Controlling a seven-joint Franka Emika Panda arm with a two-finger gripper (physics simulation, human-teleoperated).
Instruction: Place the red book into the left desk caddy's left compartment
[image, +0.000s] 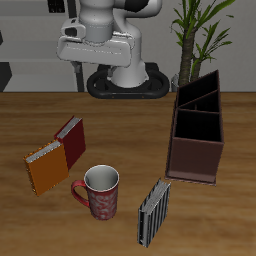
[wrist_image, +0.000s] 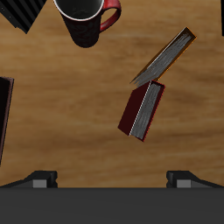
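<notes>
The red book (image: 70, 142) stands upright on the table, dark maroon with pale page edges, right beside the orange book (image: 45, 168). It also shows in the wrist view (wrist_image: 142, 109). The left desk caddy (image: 197, 125) is a dark brown open box with dividers, standing across the table from the books; only its edge (wrist_image: 3, 114) shows in the wrist view. My gripper (image: 95, 50) hangs high near the robot's base, well back from the red book. In the wrist view the gripper (wrist_image: 112, 181) is open and empty, its fingertips (wrist_image: 42, 179) wide apart.
A red patterned mug (image: 98, 192) stands near the table's front edge. A grey-and-black striped book (image: 153, 212) stands beside it. A potted plant (image: 200, 30) is behind the caddy. The orange book (wrist_image: 164, 57) touches the red book's corner.
</notes>
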